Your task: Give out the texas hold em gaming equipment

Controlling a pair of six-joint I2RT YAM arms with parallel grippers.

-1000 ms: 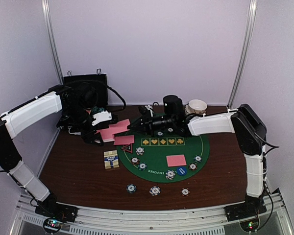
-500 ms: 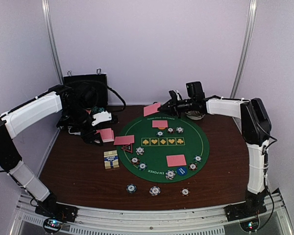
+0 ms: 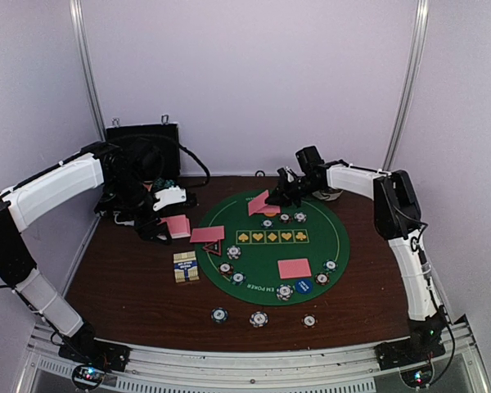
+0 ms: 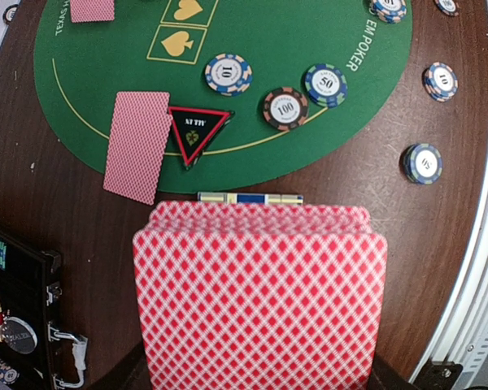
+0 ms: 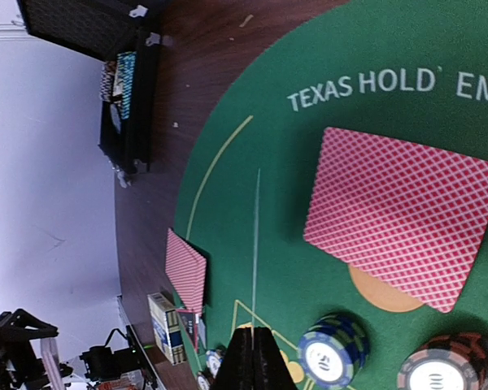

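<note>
Took the green mat (image 3: pixel 258 260) as reference. Found the left gripper (image 3: pixel 162 225) off the mat's left edge, above bare wood, clamped on a deck of pink-backed cards (image 4: pixel 260 301), slightly fanned, backs toward the wrist camera. Found the right gripper (image 5: pixel 253 357) over the mat's far part, fingers pressed together on a single card (image 3: pixel 256 201); from the wrist, seen only as a thin pale edge rising from the fingertips.

Noted a second card (image 5: pixel 403 215) flat on the mat just inside the printed lettering, partly covering an orange disc (image 5: pixel 382 292). Logged a third card (image 4: pixel 137 145) straddling the mat's left rim, next to the black-and-red triangular marker (image 4: pixel 197 132); touching or just apart, cannot tell. Logged a fourth card (image 3: pixel 294 268) flat on the mat's near-right part, with a blue disc (image 3: pixel 303 286) just nearer the mat's near rim.

Counted three striped chips (image 4: pixel 285 108) close to the marker on the mat's near-left part, others near the mat's middle and right rim, plus three loose chips (image 3: pixel 259 318) on wood beyond the mat's near edge.

Spotted a small blue-and-yellow box (image 3: pixel 186 267) on wood just off the mat's left rim, and a black case (image 3: pixel 143 164) well off the mat's far-left side.
</note>
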